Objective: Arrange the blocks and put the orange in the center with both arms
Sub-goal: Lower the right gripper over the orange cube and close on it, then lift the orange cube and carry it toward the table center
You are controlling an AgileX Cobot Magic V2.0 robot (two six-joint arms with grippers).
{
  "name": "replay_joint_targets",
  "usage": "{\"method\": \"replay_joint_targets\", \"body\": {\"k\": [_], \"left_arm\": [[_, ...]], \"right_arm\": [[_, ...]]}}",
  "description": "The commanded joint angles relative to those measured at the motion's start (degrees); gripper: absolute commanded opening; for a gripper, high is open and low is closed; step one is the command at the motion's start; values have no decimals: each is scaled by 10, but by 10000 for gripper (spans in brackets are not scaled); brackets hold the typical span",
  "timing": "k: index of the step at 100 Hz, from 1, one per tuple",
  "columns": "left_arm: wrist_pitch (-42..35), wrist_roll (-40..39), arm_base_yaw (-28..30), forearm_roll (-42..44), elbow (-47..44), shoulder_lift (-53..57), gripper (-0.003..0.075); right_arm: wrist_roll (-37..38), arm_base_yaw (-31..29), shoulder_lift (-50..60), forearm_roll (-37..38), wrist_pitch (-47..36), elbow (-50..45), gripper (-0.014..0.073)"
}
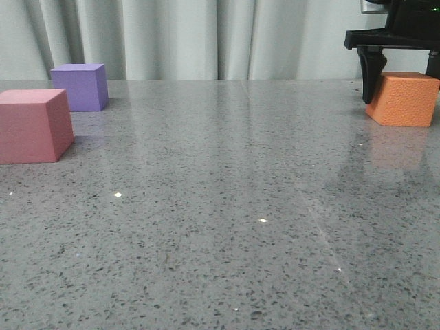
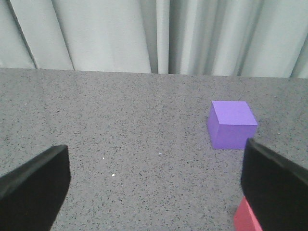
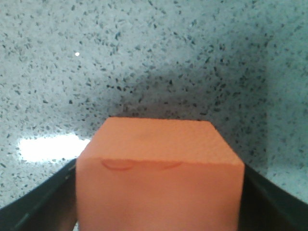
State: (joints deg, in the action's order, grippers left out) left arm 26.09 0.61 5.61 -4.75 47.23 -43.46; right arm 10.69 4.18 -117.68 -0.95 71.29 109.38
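Our right gripper [image 3: 159, 192] has a black finger [image 3: 43, 202] on each side of the orange cube [image 3: 159, 168], right up against it. The cube sits on the gray table [image 1: 220, 227], far to the right. Our left gripper [image 2: 154, 192] is wide open and holds nothing. The purple cube [image 2: 232, 124] and pink-red cube [image 1: 33, 125] sit far left, near each other.

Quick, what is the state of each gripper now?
Left gripper: open, holding nothing.
Right gripper: fingers on both sides of the matte orange foam cube; firm grip cannot be told.
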Motion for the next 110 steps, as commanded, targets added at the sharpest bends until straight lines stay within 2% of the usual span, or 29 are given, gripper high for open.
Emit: {"method": "replay_joint_targets", "body": {"k": [1,10,25,32,51,74,91,110], "left_arm": [[-44,-6,-1,-5,20,1,691],[-44,-6,-1,-5,20,1,691],[-44,-6,-1,-5,20,1,691],[-44,-6,-1,-5,20,1,691],[-44,-6,-1,-5,20,1,691],[-44,-6,-1,-5,20,1,691],[-44,-6,-1,-5,20,1,691],[-44,-6,-1,-5,20,1,691]], "right_arm": [[-1,-3,35,-2,19,19,580],[-1,-3,35,-2,20,19,540],[-1,-3,35,-2,22,19,333],[-1,-3,35,-2,22,19,279],[-1,-2,42,-7,21,21,277],[-1,6,62,-64,28,68,277],[-1,46,62,-66,42,113,277],[15,119,45,-66,39,147,277]]}}
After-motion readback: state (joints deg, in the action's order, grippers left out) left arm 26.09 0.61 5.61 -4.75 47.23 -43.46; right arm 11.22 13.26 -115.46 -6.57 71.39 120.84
